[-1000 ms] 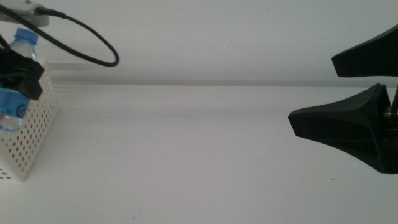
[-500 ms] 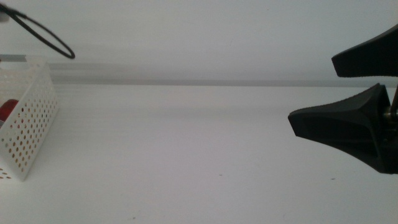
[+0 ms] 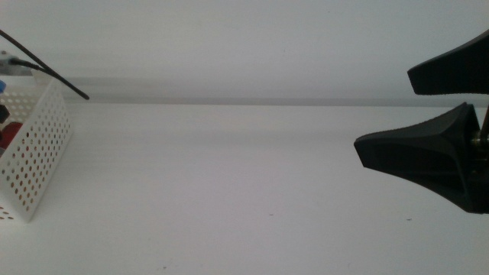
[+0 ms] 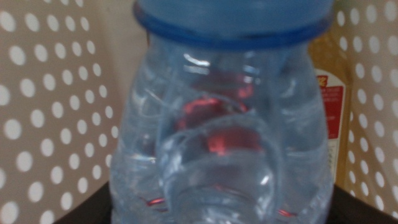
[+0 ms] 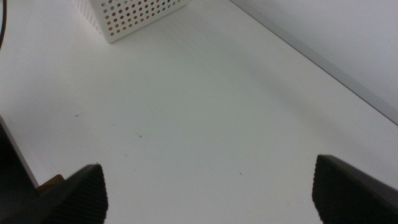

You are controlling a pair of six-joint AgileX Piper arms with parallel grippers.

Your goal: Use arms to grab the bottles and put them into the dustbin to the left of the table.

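The small clear water bottle (image 4: 217,124) with its blue ring fills the left wrist view. My left gripper (image 4: 217,216) is shut on it, with only dark jaw edges showing at the lower corners. It hangs inside the white perforated dustbin (image 4: 56,93). The yellow-liquid bottle (image 4: 329,106) with a red label lies behind it in the bin. In the middle view the dustbin (image 3: 38,153) stands at the far left, with the red can (image 3: 9,136) showing through its holes. My right gripper (image 3: 382,109) waits open above the table's right side.
A black cable (image 3: 46,72) from the left arm crosses above the bin's rim. The right wrist view shows bare white table between the right gripper's (image 5: 211,186) jaws and the dustbin (image 5: 127,15) far off. A grey wall edge runs along the table's back.
The left gripper with the water bottle has left the middle view to the left and gone down into the dustbin. Its cable has dropped lower. The right arm has not moved.
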